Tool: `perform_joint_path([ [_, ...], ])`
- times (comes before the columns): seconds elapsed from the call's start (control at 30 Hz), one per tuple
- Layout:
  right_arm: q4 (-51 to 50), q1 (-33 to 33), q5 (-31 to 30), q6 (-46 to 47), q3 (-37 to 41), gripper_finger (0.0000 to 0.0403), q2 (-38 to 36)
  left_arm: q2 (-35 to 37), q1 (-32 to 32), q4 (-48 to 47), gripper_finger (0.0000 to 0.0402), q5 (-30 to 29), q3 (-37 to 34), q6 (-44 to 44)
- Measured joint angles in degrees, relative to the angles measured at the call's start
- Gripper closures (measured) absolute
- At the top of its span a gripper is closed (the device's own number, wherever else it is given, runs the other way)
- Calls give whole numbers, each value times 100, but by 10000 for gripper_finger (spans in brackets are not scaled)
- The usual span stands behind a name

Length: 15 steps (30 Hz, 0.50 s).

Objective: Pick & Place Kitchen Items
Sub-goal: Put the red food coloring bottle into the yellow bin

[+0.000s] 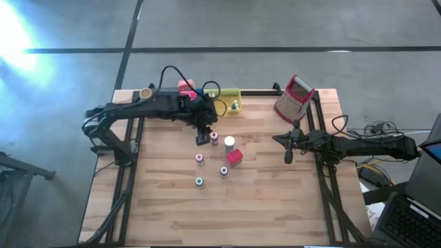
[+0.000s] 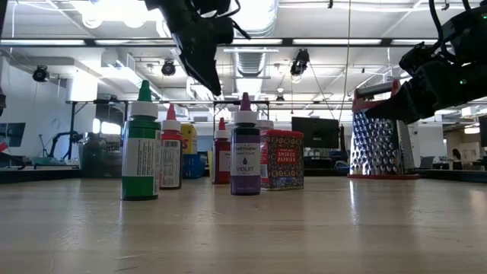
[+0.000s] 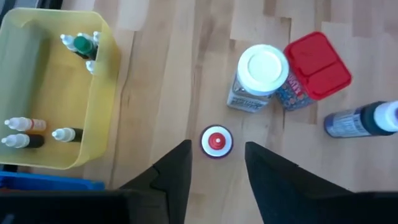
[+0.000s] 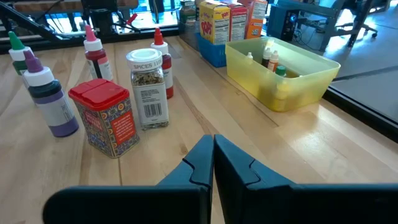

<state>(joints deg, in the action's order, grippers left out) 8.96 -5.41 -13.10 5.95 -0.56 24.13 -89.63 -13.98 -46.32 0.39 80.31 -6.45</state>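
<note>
Several small kitchen items stand upright on the wooden table: a red-capped bottle [image 3: 216,141], a white-lidded spice jar [image 3: 261,74], a red-lidded tin [image 3: 314,68], a violet bottle [image 2: 245,148] and a green bottle [image 2: 141,144]. My left gripper [image 3: 217,155] hangs open above the red-capped bottle [image 1: 214,138]. Its fingers stand on either side of the cap, higher up, and touch nothing. My right gripper [image 1: 288,148] waits shut at the table's right side, holding nothing.
A yellow tray [image 1: 227,100] with several tiny bottles stands at the far edge, with a blue tray [image 4: 211,53] of boxes beside it. The metal grater [image 1: 294,96] stands at the far right. Bare wood lies along the near half of the table.
</note>
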Motion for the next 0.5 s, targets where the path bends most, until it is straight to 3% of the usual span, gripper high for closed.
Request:
perform_joint_path([
  [0.5,-20,0,1,-2,0,394,2,-580,13,49,259,153,-7,53],
])
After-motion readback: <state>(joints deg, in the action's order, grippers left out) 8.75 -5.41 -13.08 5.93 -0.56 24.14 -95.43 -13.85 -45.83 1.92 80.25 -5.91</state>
